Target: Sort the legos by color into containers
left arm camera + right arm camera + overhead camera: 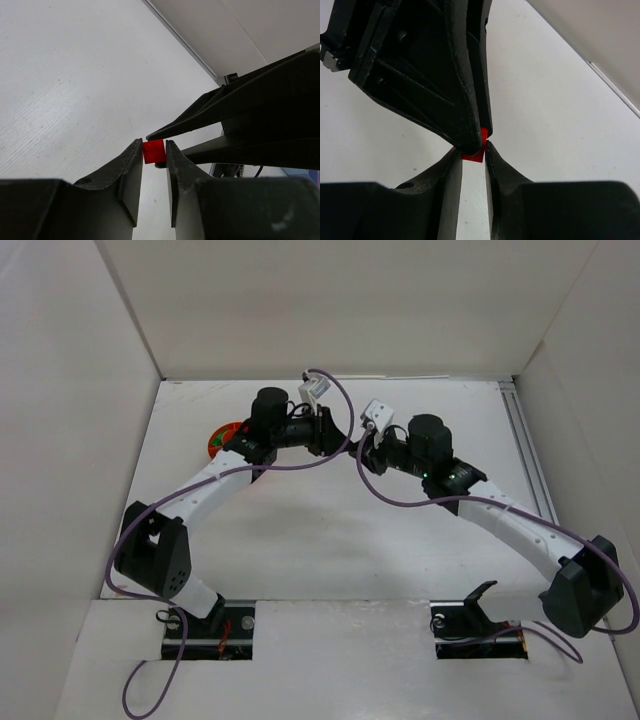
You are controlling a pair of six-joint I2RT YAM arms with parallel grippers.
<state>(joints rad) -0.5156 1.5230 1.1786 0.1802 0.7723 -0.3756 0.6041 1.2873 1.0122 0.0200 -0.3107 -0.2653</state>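
Observation:
A small red lego (153, 151) is held in mid-air between both grippers, above the table's far middle. My left gripper (154, 150) is shut on it at its fingertips. The right gripper's fingers (210, 115) reach in from the right and pinch the same brick from above and below. In the right wrist view the red lego (475, 156) sits between the tips of my right gripper (472, 150), partly covered by the left gripper's fingers (445, 85). The orange bowl (218, 443) stands at the far left, mostly hidden behind the left arm. A green lego is in the orange bowl.
White walls enclose the table on the left, back and right. A metal rail (528, 455) runs along the right edge. Purple cables loop over both arms near where the grippers meet (352, 444).

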